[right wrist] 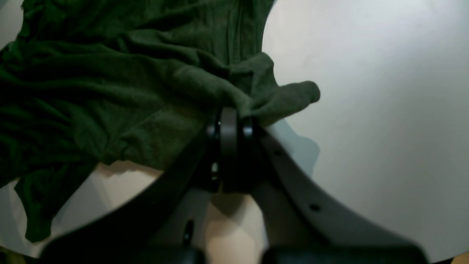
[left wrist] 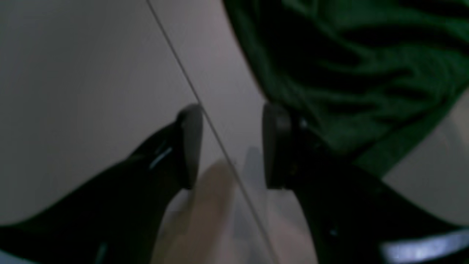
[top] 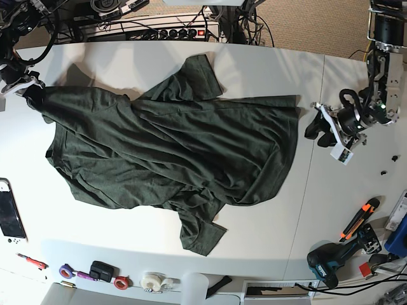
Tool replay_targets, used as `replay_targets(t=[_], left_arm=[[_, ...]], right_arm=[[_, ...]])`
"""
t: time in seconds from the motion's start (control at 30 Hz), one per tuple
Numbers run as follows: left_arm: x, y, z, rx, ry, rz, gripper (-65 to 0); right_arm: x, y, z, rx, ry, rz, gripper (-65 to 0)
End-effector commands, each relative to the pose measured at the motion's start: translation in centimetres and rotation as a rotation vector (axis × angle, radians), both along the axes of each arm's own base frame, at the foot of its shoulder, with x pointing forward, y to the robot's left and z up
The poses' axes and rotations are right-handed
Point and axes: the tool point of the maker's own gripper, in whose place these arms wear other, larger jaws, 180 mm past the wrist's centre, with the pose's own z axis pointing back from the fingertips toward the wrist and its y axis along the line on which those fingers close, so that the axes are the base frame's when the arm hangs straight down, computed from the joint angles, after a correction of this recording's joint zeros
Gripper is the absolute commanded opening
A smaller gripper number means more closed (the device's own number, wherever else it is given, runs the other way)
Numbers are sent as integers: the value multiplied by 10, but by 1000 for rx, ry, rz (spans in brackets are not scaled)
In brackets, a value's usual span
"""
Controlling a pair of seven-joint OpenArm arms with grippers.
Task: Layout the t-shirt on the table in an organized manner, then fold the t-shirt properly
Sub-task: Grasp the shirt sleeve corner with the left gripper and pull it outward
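The dark green t-shirt (top: 178, 146) lies spread but wrinkled across the white table (top: 254, 70), with one sleeve at the back (top: 200, 73) and one at the front (top: 200, 235). My right gripper (top: 32, 96) at the far left is shut on a bunched edge of the shirt; in the right wrist view the gripper (right wrist: 229, 123) pinches the fabric (right wrist: 128, 91) over the table (right wrist: 366, 110). My left gripper (top: 318, 135) is open and empty just right of the shirt's edge. In the left wrist view the gripper (left wrist: 232, 146) straddles the table's seam, beside the shirt (left wrist: 348, 73).
A thin seam (top: 318, 159) crosses the table's right side. A drill (top: 324, 264), an orange-handled tool (top: 359, 216) and small parts sit at the front right. Tape rolls (top: 149, 281) and a dark device (top: 9, 216) lie at the front left. Cables and a power strip (top: 172, 32) run behind.
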Motion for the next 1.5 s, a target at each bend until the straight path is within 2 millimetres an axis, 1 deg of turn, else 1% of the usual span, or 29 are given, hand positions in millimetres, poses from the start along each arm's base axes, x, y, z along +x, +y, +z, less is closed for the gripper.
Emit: replay_targets(t=[0.0, 0.03, 0.1, 0.2, 0.23, 0.3, 0.4, 0.5, 0.57, 0.7, 0.83, 0.93, 1.0, 1.07, 1.23, 1.4, 1.47], left_arm=[[14, 2, 23, -40, -67, 6, -374], [16, -3, 29, -76, -78, 5, -374], [16, -18, 48, -152, -123, -43, -375], [4, -52, 84, -293, -190, -193, -375], [-1, -62, 91, -334, -184, -213, -375], [-15, -83, 101, -383, -162, -272, -375], [-34, -109, 104, -404, -144, -330, -375], [-52, -131, 100, -459, -122, -349, -375], [-68, -146, 89, -472, -76, -376, -375], [-101, -180, 58, -401, 10, -496, -375], [-121, -212, 44, -340, -35, -602, -375], [-133, -230, 32, -262, -64, -665, -375], [-136, -237, 28, -244, -66, -678, -375], [-140, -244, 30, -259, -63, -690, -375], [-140, -245, 31, -265, -64, -689, -375], [-143, -245, 30, -258, -71, -715, -374], [-143, -244, 28, -239, -82, -720, -361]], right_arm=[[7, -6, 18, -36, -54, 6, -650], [7, -6, 18, -36, -54, 6, -650], [8, -6, 18, -35, -55, 6, -650], [8, -5, 18, -31, -60, 8, -650], [8, -5, 18, -31, -59, 8, -650], [8, -5, 18, -30, -60, 8, -650], [8, -5, 18, -30, -60, 8, -650], [8, -5, 18, -30, -60, 8, -650], [8, -5, 18, -30, -59, 8, -650], [8, -5, 18, -30, -59, 8, -650], [8, -5, 18, -30, -57, 9, -650], [6, -7, 15, -37, -42, 3, -650], [3, -11, 11, -56, -17, -10, -650], [2, -18, 7, -74, -5, -34, -650], [-4, -36, -11, -68, 17, -121, -650], [-11, -40, -37, 12, 43, -162, -650], [-12, -40, -43, 37, 46, -168, -650]])
